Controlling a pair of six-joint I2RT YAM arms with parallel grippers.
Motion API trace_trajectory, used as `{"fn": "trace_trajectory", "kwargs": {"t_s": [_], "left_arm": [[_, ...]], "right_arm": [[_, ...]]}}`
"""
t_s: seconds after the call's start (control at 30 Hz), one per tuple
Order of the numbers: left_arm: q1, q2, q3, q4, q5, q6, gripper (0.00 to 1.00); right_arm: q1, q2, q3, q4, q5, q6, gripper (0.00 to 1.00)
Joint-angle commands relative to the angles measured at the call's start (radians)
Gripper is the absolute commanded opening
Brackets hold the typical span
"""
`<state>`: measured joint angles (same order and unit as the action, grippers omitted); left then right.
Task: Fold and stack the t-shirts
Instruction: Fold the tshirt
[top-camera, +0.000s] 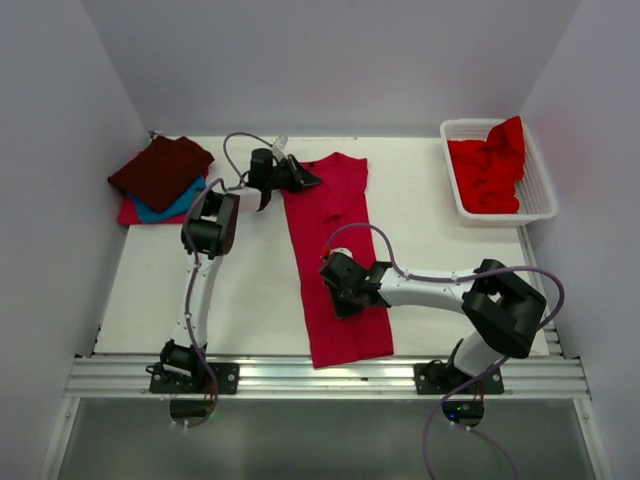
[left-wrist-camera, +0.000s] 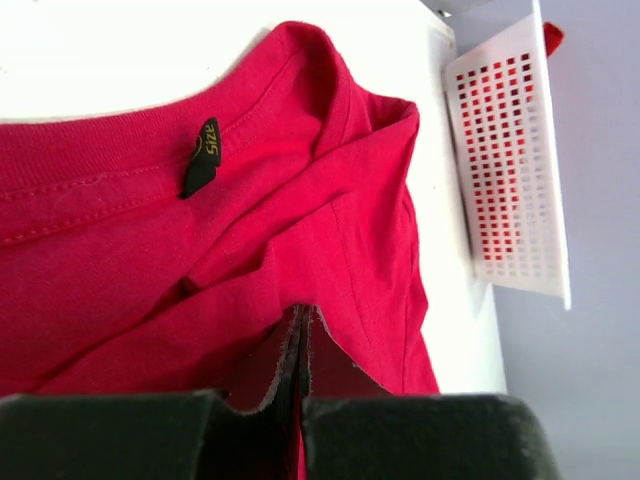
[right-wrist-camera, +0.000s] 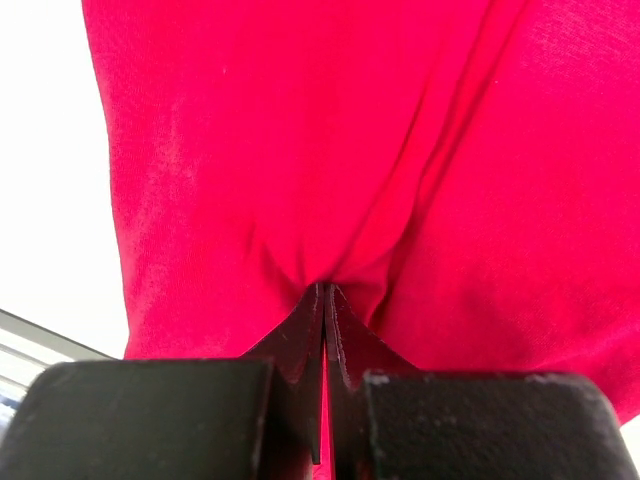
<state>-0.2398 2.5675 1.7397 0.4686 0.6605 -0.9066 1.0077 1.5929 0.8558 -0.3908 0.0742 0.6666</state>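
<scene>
A crimson-pink t-shirt (top-camera: 335, 255) lies on the table as a long strip from the back middle to the front edge. My left gripper (top-camera: 306, 177) is shut on its cloth near the collar end; the left wrist view shows the collar with a black size tag (left-wrist-camera: 203, 155) and the jaws pinching cloth (left-wrist-camera: 301, 312). My right gripper (top-camera: 336, 297) is shut on the middle of the shirt's width near the lower half, with cloth bunched at the jaws (right-wrist-camera: 326, 290). Folded shirts are stacked at the back left: dark maroon (top-camera: 160, 170) on teal blue (top-camera: 172, 208) on pink-red (top-camera: 132, 213).
A white plastic lattice basket (top-camera: 541, 201) at the back right holds crumpled bright red shirts (top-camera: 490, 170). It also shows in the left wrist view (left-wrist-camera: 510, 160). White walls close in the table on the left, back and right. A metal rail (top-camera: 320, 375) runs along the near edge.
</scene>
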Motion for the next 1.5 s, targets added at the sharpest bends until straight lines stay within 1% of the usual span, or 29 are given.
{"fn": "trace_trajectory", "kwargs": {"t_s": [0.0,0.17,0.23,0.33,0.47,0.53,0.57,0.6,0.63,0.67,0.7,0.73,0.77,0.8,0.83,0.87,0.9,0.93,0.97,1.0,1.03,1.07,1.13,1.23,1.27,1.3,1.37,1.43,1.47], "left_arm": [[0.002,0.069,0.086,0.059,0.017,-0.067,0.00],[0.004,0.120,0.194,0.111,0.060,-0.107,0.00],[0.005,0.112,0.198,0.161,0.076,-0.126,0.00],[0.010,0.050,0.173,0.202,0.090,-0.115,0.00],[0.016,-0.166,0.080,0.197,0.087,-0.009,0.00],[0.020,-0.257,0.044,0.148,0.073,0.064,0.00],[0.020,-0.359,-0.007,0.127,0.065,0.093,0.00],[0.020,-0.416,-0.041,0.070,0.030,0.122,0.00],[0.017,-0.476,-0.083,0.035,0.007,0.191,0.00],[0.016,-0.598,-0.171,-0.003,-0.059,0.230,0.00],[0.005,-0.662,-0.215,-0.106,-0.099,0.273,0.00],[-0.001,-0.791,-0.260,-0.163,-0.149,0.355,0.00],[-0.012,-0.858,-0.367,-0.207,-0.254,0.389,0.00],[-0.041,-0.921,-0.420,-0.288,-0.303,0.418,0.04],[-0.058,-1.037,-0.521,-0.338,-0.356,0.452,0.15],[-0.076,-1.094,-0.575,-0.381,-0.436,0.456,0.17],[-0.122,-1.201,-0.635,-0.422,-0.447,0.459,0.31],[-0.148,-1.249,-0.746,-0.444,-0.453,0.457,0.44],[-0.173,-1.297,-0.796,-0.523,-0.481,0.445,0.54],[-0.215,-1.344,-0.848,-0.547,-0.486,0.431,0.60],[-0.237,-1.436,-0.959,-0.562,-0.484,0.390,0.71],[-0.249,-1.484,-1.018,-0.579,-0.460,0.362,0.76],[-0.295,-1.609,-1.153,-0.616,-0.431,0.284,0.78],[-0.355,-1.772,-1.255,-0.725,-0.417,0.187,0.79],[-0.369,-1.815,-1.272,-0.766,-0.408,0.169,0.79],[-0.389,-1.896,-1.284,-0.786,-0.407,0.132,0.80],[-0.404,-1.964,-1.302,-0.856,-0.404,0.111,0.81],[-0.406,-2.038,-1.342,-0.867,-0.383,0.065,0.82],[-0.406,-2.055,-1.367,-0.842,-0.333,0.045,0.82]], "right_arm": [[0.025,0.019,0.035,-0.068,-0.002,0.018,0.00],[0.034,0.027,0.057,-0.042,-0.007,0.010,0.00],[0.040,0.033,0.063,-0.023,-0.001,0.007,0.00],[0.045,0.026,0.061,0.009,0.012,-0.001,0.00],[0.048,-0.019,0.057,0.046,0.048,-0.016,0.00],[0.048,-0.054,0.045,0.091,0.053,-0.035,0.00],[0.049,-0.100,0.039,0.110,0.056,-0.042,0.00],[0.049,-0.123,0.029,0.131,0.059,-0.053,0.00],[0.049,-0.146,0.020,0.162,0.067,-0.058,0.00],[0.049,-0.193,0.020,0.173,0.079,-0.064,0.00],[0.049,-0.212,0.029,0.175,0.091,-0.079,0.00],[0.051,-0.230,0.041,0.161,0.111,-0.082,0.01],[0.049,-0.249,0.058,0.136,0.134,-0.088,0.10],[0.049,-0.249,0.099,0.057,0.213,-0.087,0.37],[0.049,-0.245,0.129,0.000,0.263,-0.085,0.46],[0.049,-0.223,0.159,-0.066,0.315,-0.076,0.53],[0.048,-0.212,0.207,-0.177,0.408,-0.049,0.72],[0.049,-0.200,0.222,-0.228,0.458,-0.030,0.79],[0.048,-0.188,0.235,-0.274,0.493,-0.010,0.84],[0.049,-0.186,0.233,-0.337,0.539,0.034,0.94],[0.049,-0.195,0.218,-0.350,0.542,0.053,0.96],[0.051,-0.212,0.197,-0.350,0.539,0.085,0.98],[0.049,-0.295,0.112,-0.329,0.513,0.122,0.99],[0.051,-0.433,-0.004,-0.301,0.471,0.194,0.99],[0.049,-0.474,-0.030,-0.299,0.461,0.227,0.99],[0.049,-0.511,-0.079,-0.296,0.455,0.238,0.99],[0.051,-0.615,-0.121,-0.301,0.428,0.273,0.99],[0.049,-0.707,-0.181,-0.290,0.394,0.289,0.99],[0.049,-0.731,-0.219,-0.281,0.359,0.316,0.98]]}}
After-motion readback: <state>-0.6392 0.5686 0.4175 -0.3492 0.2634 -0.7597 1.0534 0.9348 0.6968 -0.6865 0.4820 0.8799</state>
